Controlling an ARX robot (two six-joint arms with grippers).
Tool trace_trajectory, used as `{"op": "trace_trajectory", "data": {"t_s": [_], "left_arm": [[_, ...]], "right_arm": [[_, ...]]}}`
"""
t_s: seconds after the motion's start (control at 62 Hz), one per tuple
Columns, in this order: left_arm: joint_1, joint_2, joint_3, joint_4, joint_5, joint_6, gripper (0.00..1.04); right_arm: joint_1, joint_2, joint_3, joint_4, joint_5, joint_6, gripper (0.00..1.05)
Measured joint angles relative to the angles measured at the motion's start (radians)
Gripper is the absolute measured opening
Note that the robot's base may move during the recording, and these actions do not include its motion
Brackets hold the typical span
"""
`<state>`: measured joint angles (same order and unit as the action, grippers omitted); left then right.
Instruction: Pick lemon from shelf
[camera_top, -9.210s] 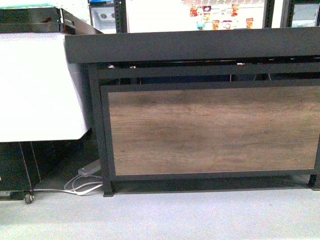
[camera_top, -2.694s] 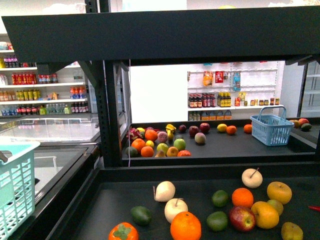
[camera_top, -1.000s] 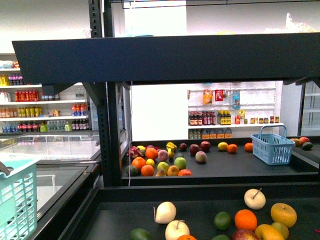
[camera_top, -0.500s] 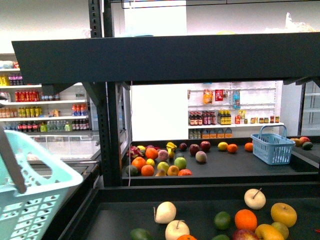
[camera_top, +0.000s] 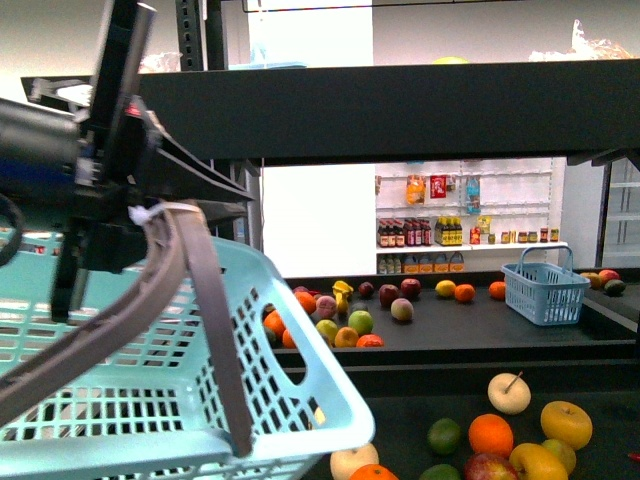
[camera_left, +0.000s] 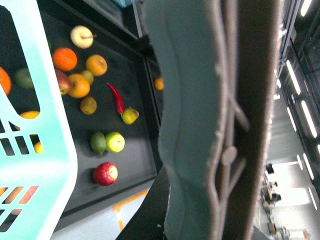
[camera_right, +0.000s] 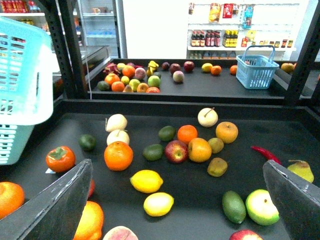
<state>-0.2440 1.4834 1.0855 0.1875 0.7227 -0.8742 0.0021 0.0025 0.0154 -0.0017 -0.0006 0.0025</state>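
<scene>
Two lemons (camera_right: 146, 181) on shelf surface (camera_right: 197, 196), 7 o'clock of red apple (camera_right: 176, 151); right jaws wide; left jaws hold basket handle (camera_top: 212, 330).

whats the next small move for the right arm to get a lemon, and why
Likely lower the right gripper toward the lemon, centring it between the open fingers. In the right wrist view the fingers are spread above the shelf and hold nothing, and that lemon lies unobstructed, with a second lemon close beside it.
</scene>
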Motion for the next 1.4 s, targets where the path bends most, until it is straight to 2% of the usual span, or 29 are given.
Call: {"op": "trace_trajectory", "data": {"t_s": [0.242,0.484,0.516,0.548,0.581,0.629,0.661,0.823,0.919,1.161,1.403], "left_arm": [[-0.124,0.082,0.031,0.018,0.009,0.032,0.08],[-0.154,0.124,0.044,0.033,-0.019,0.043,0.08],[-0.154,0.124,0.044,0.033,-0.021,0.045,0.08],[-0.154,0.126,0.044,0.033,-0.023,0.047,0.08],[-0.154,0.126,0.044,0.033,-0.024,0.048,0.08],[-0.153,0.126,0.046,0.033,-0.024,0.047,0.08],[-0.154,0.126,0.047,0.033,-0.024,0.051,0.08],[-0.155,0.126,0.047,0.033,-0.019,0.055,0.08],[-0.155,0.126,0.048,0.033,-0.018,0.055,0.08],[-0.156,0.126,0.049,0.033,-0.022,0.056,0.08],[-0.156,0.126,0.049,0.033,-0.020,0.057,0.08]], "right_arm": [[0.000,0.000,0.000,0.000,0.000,0.000,1.02],[0.000,0.000,0.000,0.000,0.001,0.000,1.02],[0.020,0.013,0.002,-0.016,0.075,0.014,1.02],[0.068,0.048,0.014,-0.051,0.223,0.045,1.02],[0.086,0.087,0.017,-0.061,0.313,0.069,1.02],[0.069,0.179,0.028,-0.068,0.362,0.118,1.02],[0.043,0.235,0.037,-0.062,0.343,0.145,1.02],[-0.161,0.677,0.150,0.068,0.126,0.299,1.02],[-0.219,0.961,0.251,0.126,0.089,0.370,1.02],[-0.183,1.584,0.529,0.087,0.087,0.558,1.02],[-0.097,1.952,0.809,-0.007,0.130,0.757,1.02]]}}
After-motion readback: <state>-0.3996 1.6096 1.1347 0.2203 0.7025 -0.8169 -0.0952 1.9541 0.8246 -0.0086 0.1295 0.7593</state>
